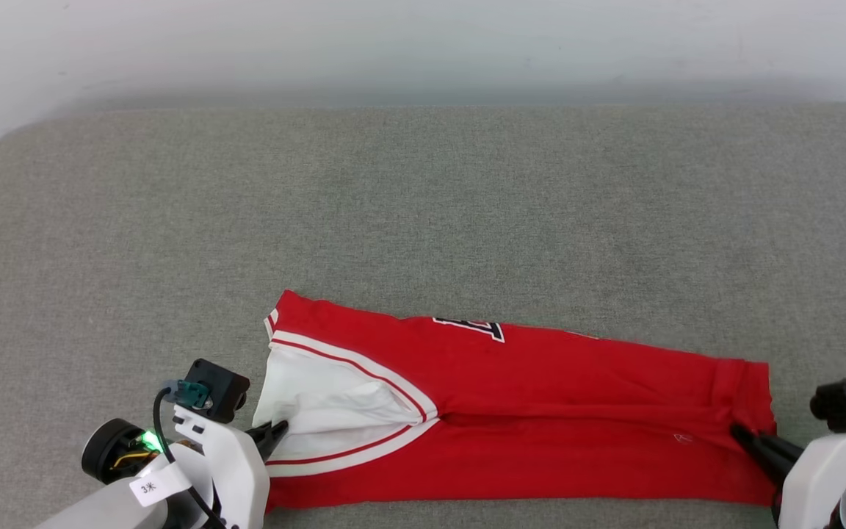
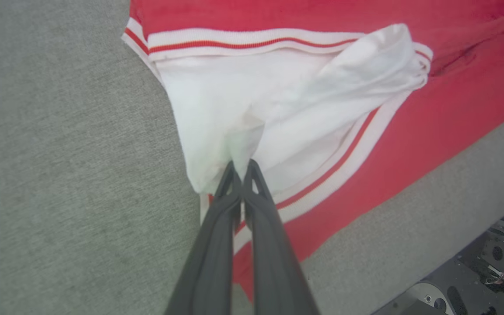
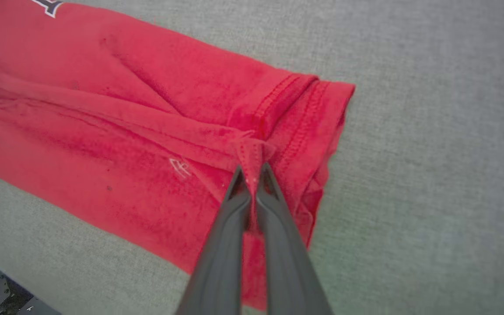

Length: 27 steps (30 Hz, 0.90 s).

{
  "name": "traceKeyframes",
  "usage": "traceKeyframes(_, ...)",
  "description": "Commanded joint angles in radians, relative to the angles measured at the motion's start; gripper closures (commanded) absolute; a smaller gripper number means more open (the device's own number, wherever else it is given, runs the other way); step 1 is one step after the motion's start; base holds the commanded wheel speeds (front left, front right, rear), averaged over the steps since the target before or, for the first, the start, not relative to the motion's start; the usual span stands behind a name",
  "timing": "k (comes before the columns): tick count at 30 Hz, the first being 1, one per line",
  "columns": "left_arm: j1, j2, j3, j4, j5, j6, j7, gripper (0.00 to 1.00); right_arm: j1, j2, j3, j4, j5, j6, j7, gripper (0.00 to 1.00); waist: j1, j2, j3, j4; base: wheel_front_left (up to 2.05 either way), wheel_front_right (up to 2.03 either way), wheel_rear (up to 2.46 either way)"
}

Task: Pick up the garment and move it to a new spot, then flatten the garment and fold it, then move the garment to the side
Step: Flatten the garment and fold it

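Where the left gripper [image 1: 280,427] bites: its fingers are pressed together on a pinch of white sleeve [image 2: 234,100], with the cloth bunched just ahead of its tips.
Lie of the garment [image 1: 540,411]: it is a long red band on the grey cushion [image 1: 423,206], running from the left gripper's tips across to the tips of the right gripper [image 1: 737,430]. It looks already doubled lengthwise.
Front print: a scrap of black lettering [image 1: 471,327] peeks out at the far edge, beyond and between the two grippers.
Right end: the right gripper's fingers are pressed together on a small peak of the red hem [image 3: 304,113], right at its tips.
Step, as I judge it: finishing the fold, with both ends about to be let go.
Risk at the left grip: it takes sleeve cloth alone, so a lift could drag the sleeve out of the fold and leave the body lying.
Risk at the right grip: the tuck is tiny and near the edge, so tension along the band could slip it free.
Risk for both: an uneven lift would skew the fold, and the near edge under the grippers lies close to the cushion's front and could slide off.
Count: one garment, one white sleeve in sight (a second beneath it I cannot tell), two grippers, one cushion.
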Motion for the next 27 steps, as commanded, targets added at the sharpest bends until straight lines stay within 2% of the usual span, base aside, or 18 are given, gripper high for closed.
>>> traceKeyframes(1,0.018,-0.009,0.003,0.014,-0.007,0.001,-0.012,1.00,0.040,0.016,-0.018,-0.007,-0.009,-0.001,0.009,1.00,0.0000,0.0000,0.004,0.001,0.00,0.00,0.00)
traceKeyframes(6,0.026,-0.017,0.002,0.038,-0.010,0.004,-0.026,1.00,0.069,0.042,-0.036,0.001,-0.020,-0.001,0.019,1.00,0.0000,0.0000,0.006,-0.003,0.00,0.00,0.00)
traceKeyframes(7,0.027,-0.019,0.004,0.044,-0.006,0.010,-0.035,1.00,0.071,0.045,-0.041,0.004,-0.027,-0.001,0.015,0.63,0.0000,0.0000,0.004,-0.004,0.00,0.00,0.00)
traceKeyframes(8,0.031,-0.022,0.008,0.049,-0.002,0.016,-0.045,0.58,0.073,0.049,-0.044,0.007,-0.031,-0.001,0.013,0.00,0.0000,0.0000,0.002,-0.004,0.00,0.00,0.00)
traceKeyframes(9,0.035,-0.025,0.011,0.051,0.004,0.023,-0.060,0.00,0.073,0.054,-0.049,0.005,-0.032,-0.001,0.010,0.00,0.0000,0.0000,-0.003,-0.004,0.00,0.00,0.00)
traceKeyframes(14,0.060,-0.043,0.046,0.037,0.022,0.077,-0.166,0.00,0.079,0.045,-0.081,-0.044,-0.020,-0.001,-0.006,0.00,0.0000,0.0000,-0.033,-0.003,0.00,0.00,0.00)
traceKeyframes(18,0.090,-0.053,0.083,0.021,0.045,0.146,-0.272,0.00,0.088,0.017,-0.129,-0.116,0.018,-0.001,0.022,0.00,0.0000,0.0000,-0.051,-0.002,0.00,0.00,0.00)
traceKeyframes(23,0.121,-0.073,0.120,0.005,0.087,0.226,-0.393,0.00,0.089,-0.038,-0.192,-0.169,0.064,-0.001,0.104,0.00,0.0000,0.0000,-0.057,0.005,0.00,0.00,0.00)
traceKeyframes(27,0.132,-0.096,0.156,0.004,0.136,0.288,-0.439,0.00,0.089,-0.068,-0.225,-0.150,0.143,-0.001,0.233,0.00,0.0000,0.0000,-0.053,0.018,0.00,0.00,0.00)
